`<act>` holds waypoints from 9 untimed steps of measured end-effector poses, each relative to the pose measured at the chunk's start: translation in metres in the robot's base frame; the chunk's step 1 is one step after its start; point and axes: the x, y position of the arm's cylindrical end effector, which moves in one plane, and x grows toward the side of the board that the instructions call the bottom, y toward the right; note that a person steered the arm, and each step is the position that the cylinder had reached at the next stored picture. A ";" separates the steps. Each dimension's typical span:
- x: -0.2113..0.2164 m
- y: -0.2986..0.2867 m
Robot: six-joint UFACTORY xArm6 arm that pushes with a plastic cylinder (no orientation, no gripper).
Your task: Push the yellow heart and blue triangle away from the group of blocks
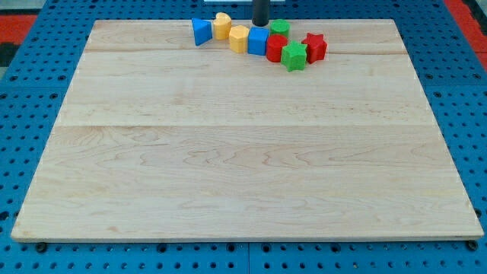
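The blue triangle (201, 31) lies at the view's top, at the left end of a row of blocks. The yellow heart (221, 26) touches its right side. To the right follow a yellow block (239, 38), a blue cube (258, 41), a red block (276, 48), a green block (294, 56), a red star (314, 47) and a green block (280, 28) behind. My tip (260, 23) stands at the board's top edge, just above the blue cube and right of the yellow heart.
The wooden board (243, 152) lies on a blue perforated table (30, 114). All blocks crowd near the board's top edge.
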 end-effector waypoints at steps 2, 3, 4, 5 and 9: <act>0.001 -0.011; 0.001 -0.066; 0.001 -0.086; 0.030 -0.086; 0.108 -0.086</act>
